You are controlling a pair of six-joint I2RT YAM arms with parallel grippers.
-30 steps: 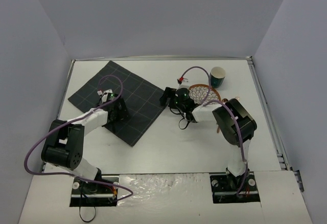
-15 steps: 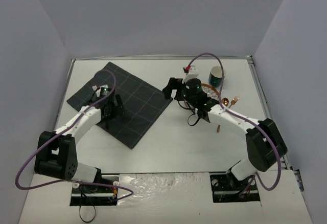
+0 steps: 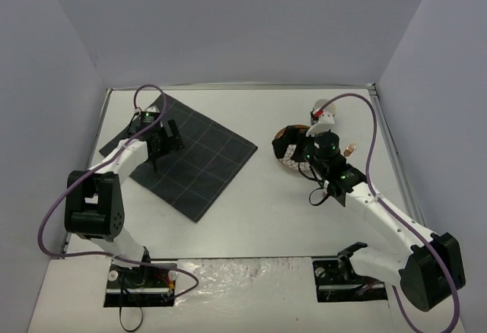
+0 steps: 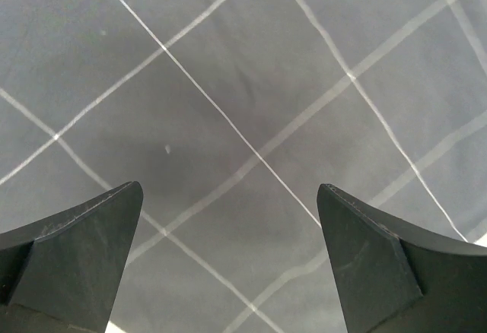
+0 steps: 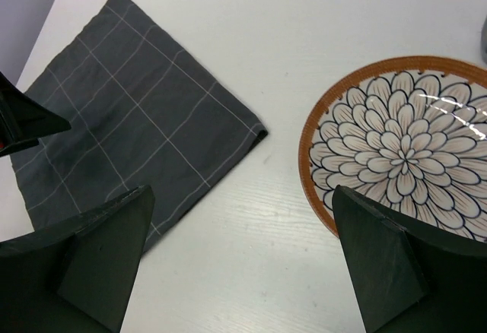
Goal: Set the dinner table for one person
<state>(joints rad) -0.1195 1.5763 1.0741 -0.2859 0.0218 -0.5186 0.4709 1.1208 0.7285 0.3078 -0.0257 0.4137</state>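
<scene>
The dinner table [image 3: 251, 211] is a plain white top. A dark grey checked cloth mat [image 3: 202, 162] lies flat on its far left part. My left gripper [image 3: 161, 149] hovers open and empty over the mat's left part; in the left wrist view the mat [image 4: 243, 82] fills the frame between the jaws [image 4: 228, 188]. A flower-patterned plate with an orange rim [image 3: 298, 129] sits right of centre. My right gripper [image 3: 288, 152] is open and empty, over the table at the plate's left edge. The right wrist view shows the plate [image 5: 403, 150], the mat [image 5: 129, 128] and my open gripper [image 5: 242, 192].
Copper cutlery [image 3: 350, 149] lies right of the plate. The right arm and its cable cover the far right spot beyond the plate. Grey walls close in the table on three sides. The left gripper's finger [image 5: 23, 116] shows at the left edge of the right wrist view.
The right arm has stretched out and its gripper has moved right, to the plate's left edge. The left gripper has moved up and left along the mat.
</scene>
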